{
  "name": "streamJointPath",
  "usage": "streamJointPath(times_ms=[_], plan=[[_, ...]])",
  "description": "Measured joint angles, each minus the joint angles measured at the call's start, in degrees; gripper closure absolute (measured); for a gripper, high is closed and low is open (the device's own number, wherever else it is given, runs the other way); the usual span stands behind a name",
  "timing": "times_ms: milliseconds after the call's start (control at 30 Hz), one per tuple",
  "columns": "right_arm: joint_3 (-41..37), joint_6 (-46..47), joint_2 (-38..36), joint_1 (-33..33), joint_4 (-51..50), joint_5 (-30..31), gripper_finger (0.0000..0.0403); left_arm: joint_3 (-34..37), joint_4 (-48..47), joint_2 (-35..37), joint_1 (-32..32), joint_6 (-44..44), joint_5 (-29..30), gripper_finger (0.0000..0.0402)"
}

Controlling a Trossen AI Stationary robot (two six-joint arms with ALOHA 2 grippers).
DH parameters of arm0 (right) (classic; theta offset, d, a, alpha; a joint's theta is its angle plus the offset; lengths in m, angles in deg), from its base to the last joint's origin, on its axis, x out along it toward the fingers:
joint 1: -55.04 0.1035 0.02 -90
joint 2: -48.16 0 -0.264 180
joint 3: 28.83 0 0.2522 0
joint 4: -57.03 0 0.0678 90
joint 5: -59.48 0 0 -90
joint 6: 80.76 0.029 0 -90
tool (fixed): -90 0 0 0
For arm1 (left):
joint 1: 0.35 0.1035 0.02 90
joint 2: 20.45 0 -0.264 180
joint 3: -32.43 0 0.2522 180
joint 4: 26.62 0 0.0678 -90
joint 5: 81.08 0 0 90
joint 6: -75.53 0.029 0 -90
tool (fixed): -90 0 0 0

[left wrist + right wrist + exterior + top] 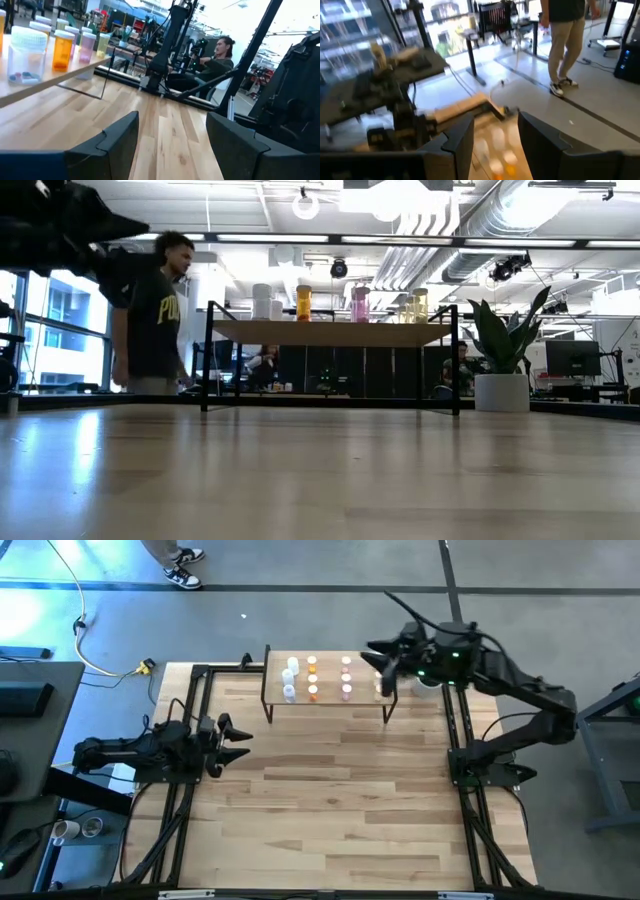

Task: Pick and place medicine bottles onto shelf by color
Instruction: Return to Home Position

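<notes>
The shelf stands at the table's far middle on thin black legs. Medicine bottles stand upright on its top in columns by colour: clear/white, orange, pink and yellow. They also show in the low view and the left wrist view. My right gripper hovers over the shelf's right end, open and empty, with blurred bottles below it. My left gripper is open and empty at the table's left side, pointing toward the right edge.
Black frame rails run along the table's left and right sides. A person stands beyond the far edge, and another sits at a rig in the room. Bare wood lies between the shelf and the near edge.
</notes>
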Motion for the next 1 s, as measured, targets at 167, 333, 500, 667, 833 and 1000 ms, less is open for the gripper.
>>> streamJointPath(times_ms=[167, 333, 500, 667, 833, 1000], plan=[[-0.93, -1.77, -6.47, 0.23, -9.73, 0.32, 0.0257, 0.99, -0.85, -0.39, 0.07, 0.97, 0.03, 0.0179], [-11.86, -3.24, -16.49, 1.8, -8.51, 2.4, 0.0257, 0.96, -0.87, -0.64, 0.07, 1.15, 1.08, 0.0179], [-28.98, 1.13, -28.66, 4.05, -0.71, 3.28, 0.0257, 0.96, -0.89, -0.74, 0.07, 1.14, 2.02, 0.0179], [-45.05, 2.74, -38.48, 6.76, 11.14, 2.42, 0.0257, 0.96, -0.9, -0.75, 0.07, 1.15, 1.99, 0.0179], [-58.75, 2.26, -45.91, 9.84, 23.88, 1.49, 0.0257, 0.96, -0.93, -0.75, 0.07, 1.14, 1.97, 0.0179], [-71.24, 1.71, -52.13, 11.96, 32.06, 1.49, 0.0257, 0.96, -0.97, -0.75, 0.07, 1.15, 1.97, 0.0179]])
